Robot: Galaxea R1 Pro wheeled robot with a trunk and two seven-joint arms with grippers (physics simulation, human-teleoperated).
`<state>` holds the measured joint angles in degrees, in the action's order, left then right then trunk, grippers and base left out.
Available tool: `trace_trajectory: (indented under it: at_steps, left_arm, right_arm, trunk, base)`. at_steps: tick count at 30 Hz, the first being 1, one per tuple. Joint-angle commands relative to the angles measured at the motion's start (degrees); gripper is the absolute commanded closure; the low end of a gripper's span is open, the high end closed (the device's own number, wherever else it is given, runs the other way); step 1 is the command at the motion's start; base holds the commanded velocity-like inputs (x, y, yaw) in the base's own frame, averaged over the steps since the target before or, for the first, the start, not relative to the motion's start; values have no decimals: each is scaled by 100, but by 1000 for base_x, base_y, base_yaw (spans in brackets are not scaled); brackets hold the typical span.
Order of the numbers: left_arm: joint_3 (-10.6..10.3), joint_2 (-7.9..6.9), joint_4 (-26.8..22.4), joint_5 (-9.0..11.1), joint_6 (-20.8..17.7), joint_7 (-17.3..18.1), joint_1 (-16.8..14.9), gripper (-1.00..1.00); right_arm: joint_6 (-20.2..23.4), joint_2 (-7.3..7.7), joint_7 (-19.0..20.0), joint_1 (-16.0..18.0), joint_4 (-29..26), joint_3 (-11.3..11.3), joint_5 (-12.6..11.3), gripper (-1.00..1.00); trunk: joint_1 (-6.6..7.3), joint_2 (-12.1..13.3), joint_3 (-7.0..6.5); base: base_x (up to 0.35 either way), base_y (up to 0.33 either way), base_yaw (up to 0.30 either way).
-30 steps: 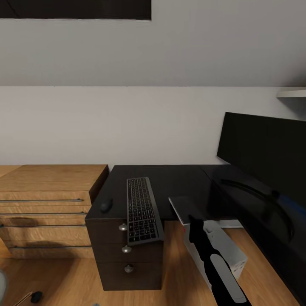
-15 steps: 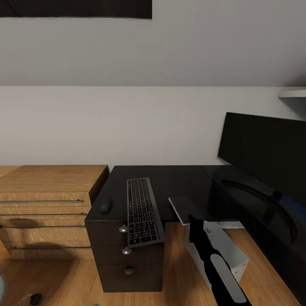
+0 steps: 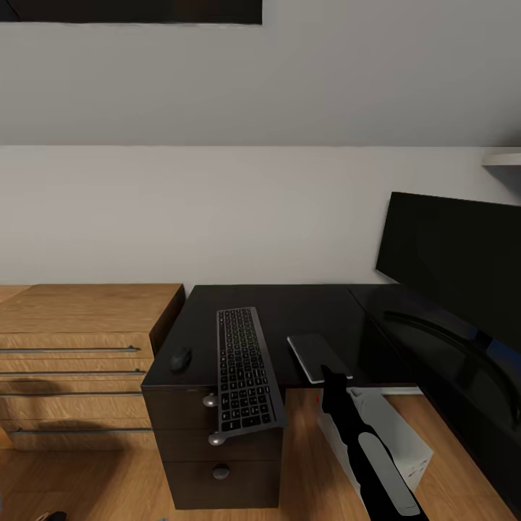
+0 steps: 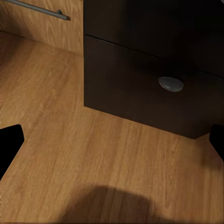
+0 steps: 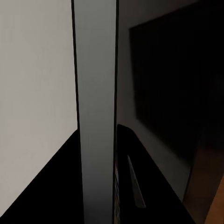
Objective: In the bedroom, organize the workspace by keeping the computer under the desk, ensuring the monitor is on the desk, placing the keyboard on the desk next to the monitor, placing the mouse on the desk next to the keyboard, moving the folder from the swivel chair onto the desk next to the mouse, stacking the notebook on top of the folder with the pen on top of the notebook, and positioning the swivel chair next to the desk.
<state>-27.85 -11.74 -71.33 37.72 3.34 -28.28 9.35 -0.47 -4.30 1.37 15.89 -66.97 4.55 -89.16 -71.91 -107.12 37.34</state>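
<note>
My right gripper holds a grey folder [image 3: 318,357] over the dark tabletop [image 3: 289,307], at about 5 o'clock from the tabletop's centre, near its front edge. My right arm rises from the lower edge of the head view and covers the folder's near corner. In the right wrist view the folder [image 5: 95,107] is seen edge-on as a pale upright strip running along my gripper's line of sight; my right gripper's black fingers show on both sides of the folder, gripping it.

At 9 o'clock from the folder lies the keyboard [image 3: 242,367], lengthwise, its near end hanging past the tabletop's front edge. Further toward 9 o'clock sits the small dark mouse [image 3: 180,357]. At 3 o'clock the black monitor [image 3: 452,264] is cut off by the frame edge. Below the folder, a white computer [image 3: 394,434] stands on the wooden floor [image 4: 93,158], partly hidden by my arm.

My left gripper [image 4: 112,140] hangs over the floor, fingertips spread wide apart, holding nothing, facing a dark drawer front with a round knob [image 4: 171,83].
</note>
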Motion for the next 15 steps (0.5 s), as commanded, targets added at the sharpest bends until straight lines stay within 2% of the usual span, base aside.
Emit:
trace_trajectory:
  at_steps: [1, 12, 15]
  left_arm:
    - [-17, -6, -3, 59, 35, -29, -3, -100]
    - [-19, -4, 14, 60, 35, -28, -3, -100]
    - [-33, 2, 35, 60, 32, -21, -3, -100]
  right_arm:
    - [-5, 0, 21, 2, 0, 2, -66, 100]
    - [2, 17, 21, 2, 0, 2, -66, 100]
    - [2, 17, 21, 2, 0, 2, -66, 100]
  trunk:
    - [0, -2, 4]
    - [0, -2, 4]
    - [0, -2, 4]
  base:
    - [11, 3, 0]
    - [1, 0, 0]
    - [-96, 0, 0]
